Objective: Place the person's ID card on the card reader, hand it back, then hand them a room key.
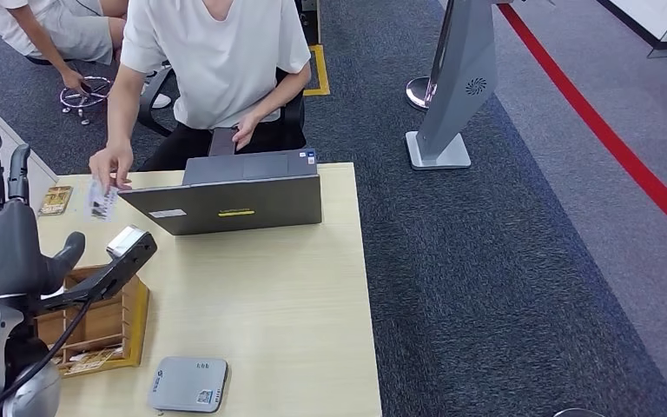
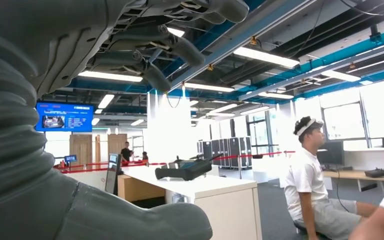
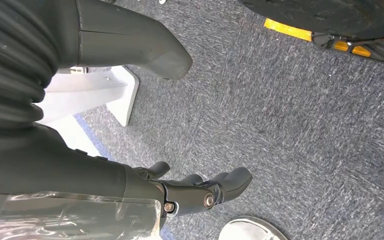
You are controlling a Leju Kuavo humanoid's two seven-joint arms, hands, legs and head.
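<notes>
The left hand [image 1: 4, 230] is raised at the near left, fingers [image 1: 0, 169] pointing up and apart, thumb out to the right, holding nothing. The right hand [image 3: 130, 115] hangs low at the robot's side, empty, thumb and dark fingers [image 3: 215, 187] spread apart.
</notes>
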